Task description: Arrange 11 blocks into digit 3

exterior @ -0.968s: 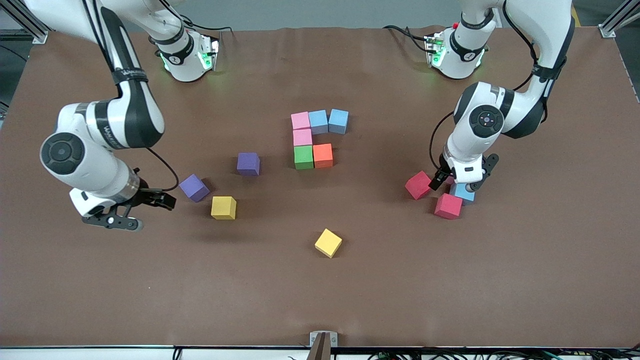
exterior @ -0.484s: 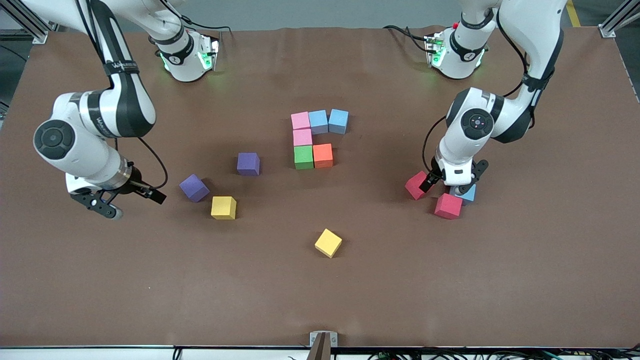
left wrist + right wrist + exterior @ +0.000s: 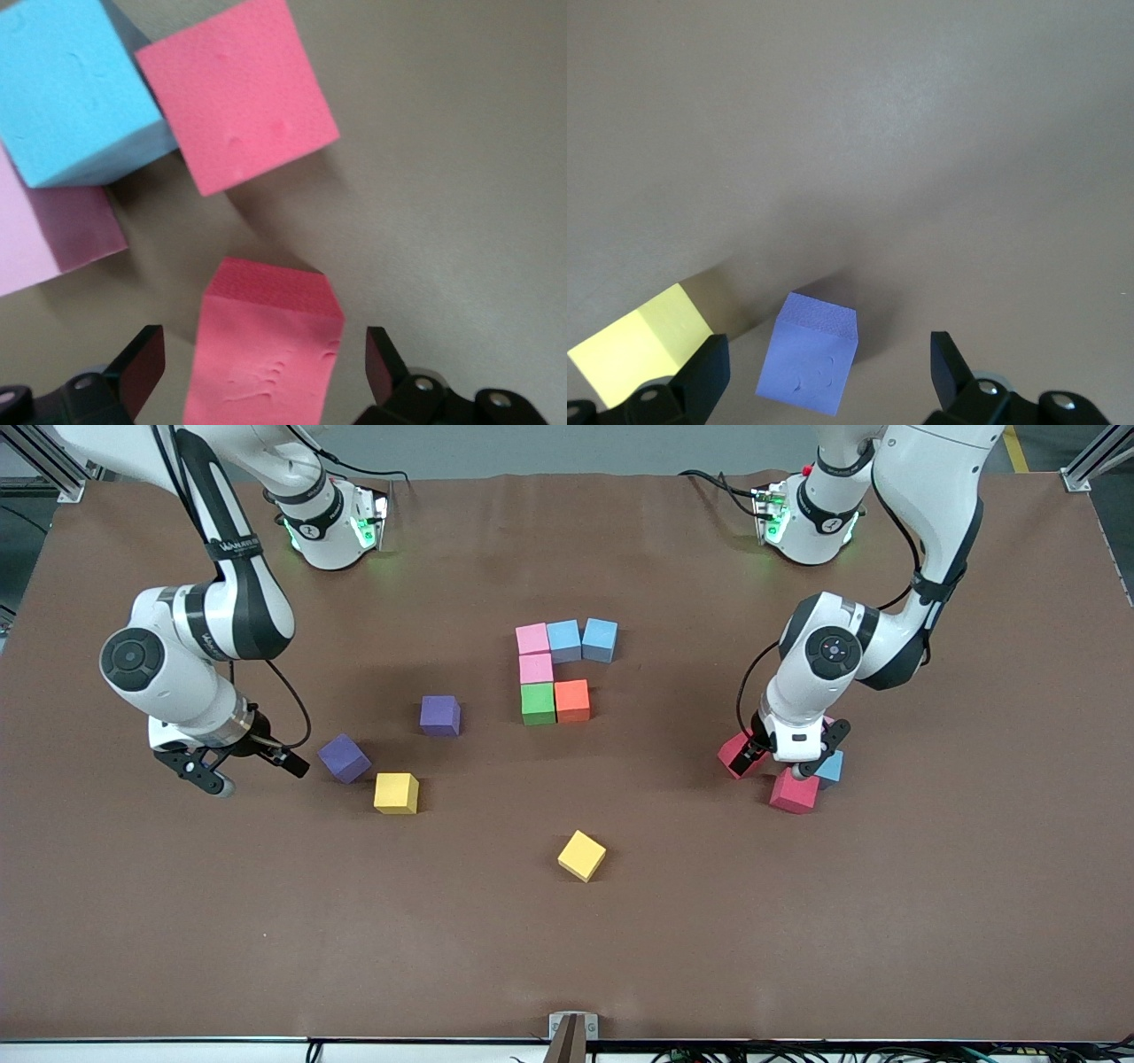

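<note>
The digit 3 stands partly built mid-table: pink (image 3: 534,638), two light blue blocks (image 3: 563,640) (image 3: 600,639), pink (image 3: 535,668), green (image 3: 538,702), orange (image 3: 572,701). My left gripper (image 3: 772,764) (image 3: 264,354) is open, its jaws astride a red block (image 3: 733,753) (image 3: 266,381) without touching. Beside it lie another red block (image 3: 793,790) (image 3: 237,106), a light blue one (image 3: 833,766) (image 3: 75,88) and a pale pink one (image 3: 44,239). My right gripper (image 3: 259,775) (image 3: 824,359) is open beside a purple block (image 3: 344,758) (image 3: 811,363). A second purple block (image 3: 440,715) sits nearer the digit.
Two yellow cubes lie on the brown table: one (image 3: 396,793) (image 3: 633,354) right beside the purple block at my right gripper, the other (image 3: 582,856) nearer the front camera, mid-table. The table's front edge (image 3: 567,1036) runs along the bottom of the front view.
My right gripper has swung in toward the purple block. My left gripper has shifted toward the middle of the table, settling over the red block. No block has moved.
</note>
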Controlling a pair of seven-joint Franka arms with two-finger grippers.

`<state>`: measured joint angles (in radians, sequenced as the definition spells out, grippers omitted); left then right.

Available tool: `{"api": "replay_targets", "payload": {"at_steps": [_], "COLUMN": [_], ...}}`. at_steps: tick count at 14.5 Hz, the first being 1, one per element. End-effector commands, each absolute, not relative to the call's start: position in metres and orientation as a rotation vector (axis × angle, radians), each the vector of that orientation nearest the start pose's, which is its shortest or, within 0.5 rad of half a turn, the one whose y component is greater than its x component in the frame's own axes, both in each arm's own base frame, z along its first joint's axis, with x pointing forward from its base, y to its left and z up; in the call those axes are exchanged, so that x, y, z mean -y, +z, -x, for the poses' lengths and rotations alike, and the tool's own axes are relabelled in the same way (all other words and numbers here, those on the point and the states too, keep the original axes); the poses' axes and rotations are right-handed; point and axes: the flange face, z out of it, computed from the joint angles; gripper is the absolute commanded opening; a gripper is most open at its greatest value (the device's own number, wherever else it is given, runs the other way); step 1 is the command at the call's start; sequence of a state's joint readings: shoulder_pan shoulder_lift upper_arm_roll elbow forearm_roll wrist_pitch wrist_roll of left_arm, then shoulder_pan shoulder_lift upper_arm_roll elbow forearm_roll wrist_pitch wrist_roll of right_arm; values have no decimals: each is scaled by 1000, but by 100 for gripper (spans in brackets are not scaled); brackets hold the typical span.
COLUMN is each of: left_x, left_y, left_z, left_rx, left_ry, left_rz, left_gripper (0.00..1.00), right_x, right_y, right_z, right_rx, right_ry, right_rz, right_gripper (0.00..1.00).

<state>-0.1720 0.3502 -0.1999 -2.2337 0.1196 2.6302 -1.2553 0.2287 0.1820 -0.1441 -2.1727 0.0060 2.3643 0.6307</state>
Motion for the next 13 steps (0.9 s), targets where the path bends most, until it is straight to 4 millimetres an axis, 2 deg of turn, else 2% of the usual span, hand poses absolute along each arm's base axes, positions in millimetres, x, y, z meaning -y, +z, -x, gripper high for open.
{"api": "replay_targets", "payload": {"at_steps": [1, 4, 5, 8, 10, 11, 13], "left_x": [212, 216, 219, 219, 226, 236, 257], "left_y": [211, 200, 198, 196, 197, 197, 200], "left_z": [-520, -518, -517, -516, -513, -509, -500], "left_rx": [1233, 1223, 1213, 1219, 1226, 1298, 1582], "left_ry": [-42, -45, -45, -38, -39, -33, -25], "left_rz": [2945, 2963, 2969, 2964, 2963, 2933, 2798], "left_gripper": [100, 100, 95, 61, 45, 44, 44], "right_x": [-55, -70, -70, -71, -80, -80, -79], "right_y": [309, 297, 294, 275, 257, 250, 236], "right_z": [-538, -529, -527, -525, -523, -523, -525], "right_rx": [-938, -957, -959, -952, -928, -932, -929], "right_ry": [-45, -71, -85, -119, -121, -123, -150], "right_rz": [2991, 2976, 2972, 2968, 2981, 2981, 2978], "right_gripper": [100, 100, 100, 100, 100, 100, 100]}}
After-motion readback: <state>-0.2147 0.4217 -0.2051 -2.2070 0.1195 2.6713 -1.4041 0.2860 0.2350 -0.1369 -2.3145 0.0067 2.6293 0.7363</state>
